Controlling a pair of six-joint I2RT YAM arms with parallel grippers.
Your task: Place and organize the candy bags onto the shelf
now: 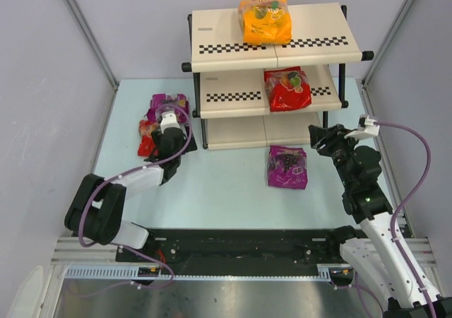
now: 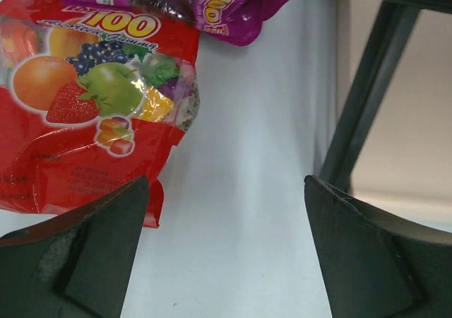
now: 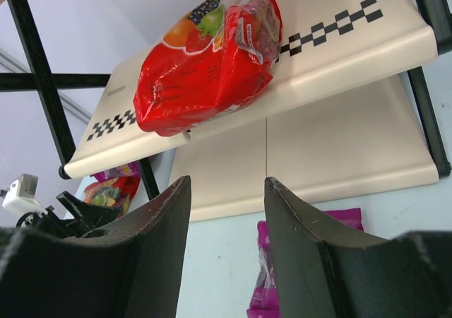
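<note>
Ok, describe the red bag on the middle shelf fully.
The red bag is a glossy, crinkled plastic pouch with a fruit picture near its far end. It lies face up on the middle board, covering part of the checkered strip, its near end overhanging the front edge. Only the board touches it.

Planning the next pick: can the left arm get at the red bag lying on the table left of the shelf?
Probably yes. The left pincer is open just short of the red bag, nothing between. The purple bag lies at its far edge; the shelf leg stands off to the side.
</note>
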